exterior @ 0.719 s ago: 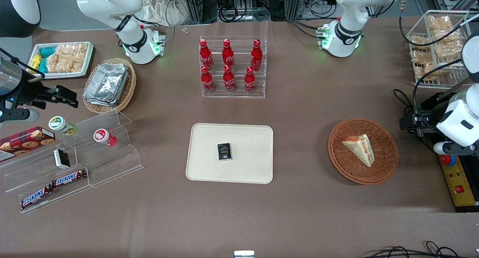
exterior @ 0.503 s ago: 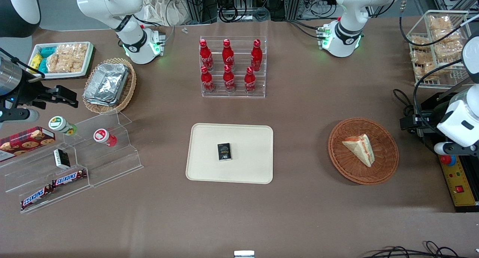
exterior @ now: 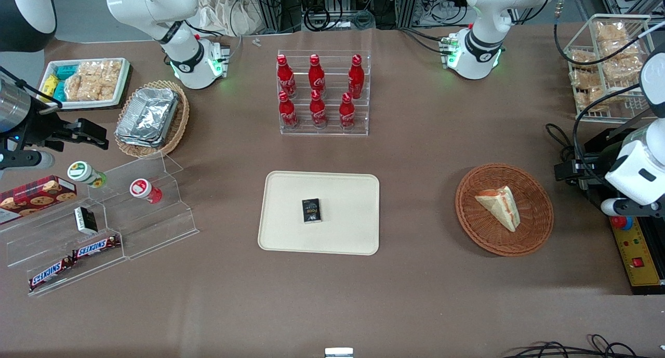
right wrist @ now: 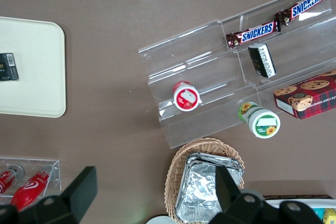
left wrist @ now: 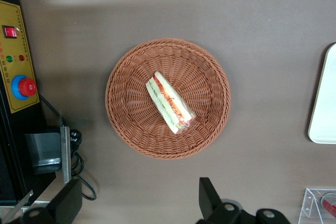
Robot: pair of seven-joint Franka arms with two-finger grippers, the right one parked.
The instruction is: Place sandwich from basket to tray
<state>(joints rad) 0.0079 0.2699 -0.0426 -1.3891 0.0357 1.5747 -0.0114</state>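
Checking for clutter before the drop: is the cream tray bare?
No, a small black box lies on the tray, while the gripper hangs beside the basket.

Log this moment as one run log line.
stage: approach | gripper: open, above table beside basket | sandwich: in basket, ungrasped | tray: holds small black box

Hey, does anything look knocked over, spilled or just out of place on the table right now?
Nothing is spilled or damaged. One oddity: a small black box already lies on the tray, where the sandwich should go. The sandwich lies on its side in the basket. The gripper hangs open beside the basket, not touching it.
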